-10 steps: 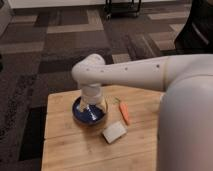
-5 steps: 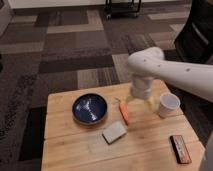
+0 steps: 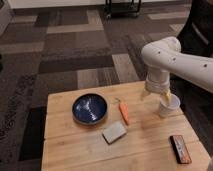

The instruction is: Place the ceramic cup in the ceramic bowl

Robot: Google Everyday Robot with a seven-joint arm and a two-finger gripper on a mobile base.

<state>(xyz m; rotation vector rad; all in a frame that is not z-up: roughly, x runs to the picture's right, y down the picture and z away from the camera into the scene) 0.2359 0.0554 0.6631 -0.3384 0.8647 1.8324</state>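
Gripper (image 3: 166, 95), empty, hovers at the ceramic cup (image 3: 169, 107); an off-centre grab could tip it over.

White gripper (image 3: 164, 95) above white ceramic cup (image 3: 169, 106); dark blue, pale-streaked ceramic bowl (image 3: 89, 108); orange carrot (image 3: 123, 113); tan table (image 3: 145, 145)

Soft even light, tool (image 3: 163, 95) at ceramic cup (image 3: 169, 106)

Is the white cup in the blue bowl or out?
Out. The ceramic cup stands upright on the table, apart from the empty ceramic bowl, with the gripper just above it.
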